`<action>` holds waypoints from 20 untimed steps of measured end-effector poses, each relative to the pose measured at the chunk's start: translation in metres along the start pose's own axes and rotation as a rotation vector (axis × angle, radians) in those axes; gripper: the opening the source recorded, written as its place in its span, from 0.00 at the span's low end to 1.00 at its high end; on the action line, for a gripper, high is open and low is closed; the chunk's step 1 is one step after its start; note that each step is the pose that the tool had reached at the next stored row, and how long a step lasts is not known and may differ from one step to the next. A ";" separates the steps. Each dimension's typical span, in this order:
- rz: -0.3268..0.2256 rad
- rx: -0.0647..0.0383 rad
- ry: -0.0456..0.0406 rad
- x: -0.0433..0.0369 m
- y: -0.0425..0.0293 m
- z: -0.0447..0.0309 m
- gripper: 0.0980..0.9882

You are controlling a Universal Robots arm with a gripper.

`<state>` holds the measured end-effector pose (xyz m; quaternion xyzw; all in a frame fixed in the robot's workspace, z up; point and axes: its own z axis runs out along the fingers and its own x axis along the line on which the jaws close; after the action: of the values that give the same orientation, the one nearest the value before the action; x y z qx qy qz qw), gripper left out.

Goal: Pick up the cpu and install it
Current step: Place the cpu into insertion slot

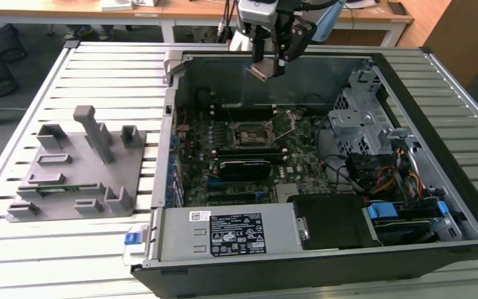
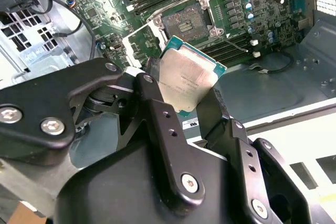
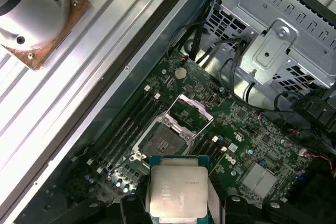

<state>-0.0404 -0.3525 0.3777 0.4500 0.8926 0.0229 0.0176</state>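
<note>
Right now your gripper (image 1: 268, 67) is clamped on the cpu (image 1: 261, 71). Its two fingers (image 2: 155, 98) pinch opposite edges of the chip, so the jaws stand only as wide apart as the chip itself. You hold the cpu in the air over the inside of the open computer case (image 1: 305, 274), well clear of the motherboard (image 1: 305, 168) below.

The chip is square, so it has no long axis to speak of. In both wrist views its silver-grey metal top faces the camera. In the second wrist view it sits tilted, with one corner pointing towards the socket (image 2: 185, 22). In the exterior view it hangs slanted rather than level.

By count you have one cpu, one gripper with two fingers, and one socket. The socket lies on the board, well apart from the chip, with its load plate (image 3: 193, 109) swung open and its contact field bare.

On the exterior view's left, one grey fixture (image 1: 77, 174) stands on the slatted table (image 1: 73, 249) beside the case
</note>
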 end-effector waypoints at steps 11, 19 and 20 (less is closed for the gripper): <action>0.069 0.001 -0.0039 0.0000 0.0000 0.0001 0.48; 0.125 0.001 -0.0071 0.0000 0.0000 0.0003 0.48; 0.132 0.001 -0.0075 0.0000 0.0000 0.0004 0.48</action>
<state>-0.0404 -0.3525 0.3774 0.5081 0.8608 0.0217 0.0190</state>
